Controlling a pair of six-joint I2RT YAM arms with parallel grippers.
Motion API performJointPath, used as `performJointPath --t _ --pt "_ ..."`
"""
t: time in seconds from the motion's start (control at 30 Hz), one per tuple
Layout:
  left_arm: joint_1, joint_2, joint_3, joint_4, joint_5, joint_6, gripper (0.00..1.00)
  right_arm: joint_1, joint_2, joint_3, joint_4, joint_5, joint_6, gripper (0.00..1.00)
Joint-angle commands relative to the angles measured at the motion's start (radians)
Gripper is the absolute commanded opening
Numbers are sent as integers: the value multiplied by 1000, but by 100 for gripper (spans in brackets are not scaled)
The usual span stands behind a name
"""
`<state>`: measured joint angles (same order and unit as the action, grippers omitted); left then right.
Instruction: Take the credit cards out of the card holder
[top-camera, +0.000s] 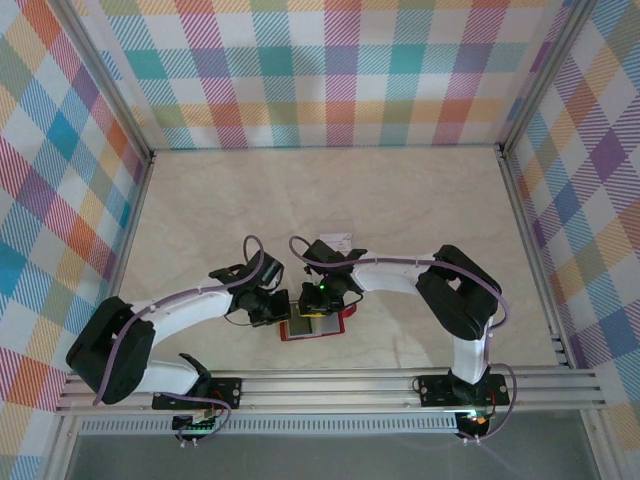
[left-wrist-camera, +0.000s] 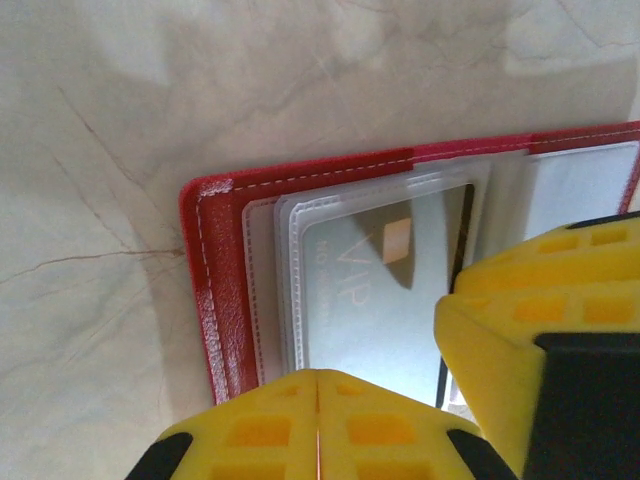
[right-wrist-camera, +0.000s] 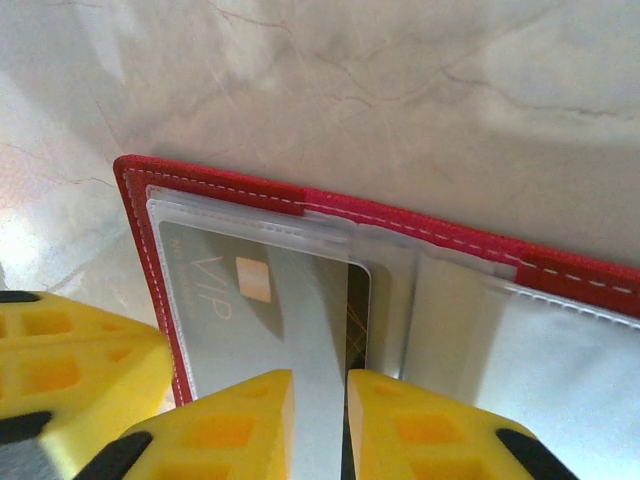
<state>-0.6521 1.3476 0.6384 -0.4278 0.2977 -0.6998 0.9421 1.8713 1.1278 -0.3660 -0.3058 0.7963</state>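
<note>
An open red leather-like card holder is being overlapped by the pressed-together left claw, its pale rectangular credit card by the slightly spread right claw.

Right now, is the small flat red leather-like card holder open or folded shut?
Open. The red card holder lies spread on the marble-patterned table, clear plastic sleeves facing up, a grey VIP card inside one.

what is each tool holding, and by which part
Left tool is shut, nothing seen in it, above the card holder. Right tool straddles the credit card at its near edge, slightly apart; grip cannot be told.
</note>
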Motion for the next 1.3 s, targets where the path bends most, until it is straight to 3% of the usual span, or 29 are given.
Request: performJointPath --t 0.0,0.27,0.6,0.7,0.97,1.27 --pt "-6 33 -26 57 36 -15 8 6 2 10 -46 19 -9 24" --pt "-6 79 -40 36 5 5 4 6 -3 -2 12 -25 8 28" --pt "-5 81 -36 34 3 8 4 5 9 -2 21 -38 9 15" --pt "-7 82 -35 33 5 8 4 6 14 0 18 -35 8 15" --pt "-6 72 -24 -3 -18 21 4 10 19 31 -105 77 -13 28" --pt "-6 73 -12 -31 -37 31 7 11 -21 44 -154 129 -31 32"
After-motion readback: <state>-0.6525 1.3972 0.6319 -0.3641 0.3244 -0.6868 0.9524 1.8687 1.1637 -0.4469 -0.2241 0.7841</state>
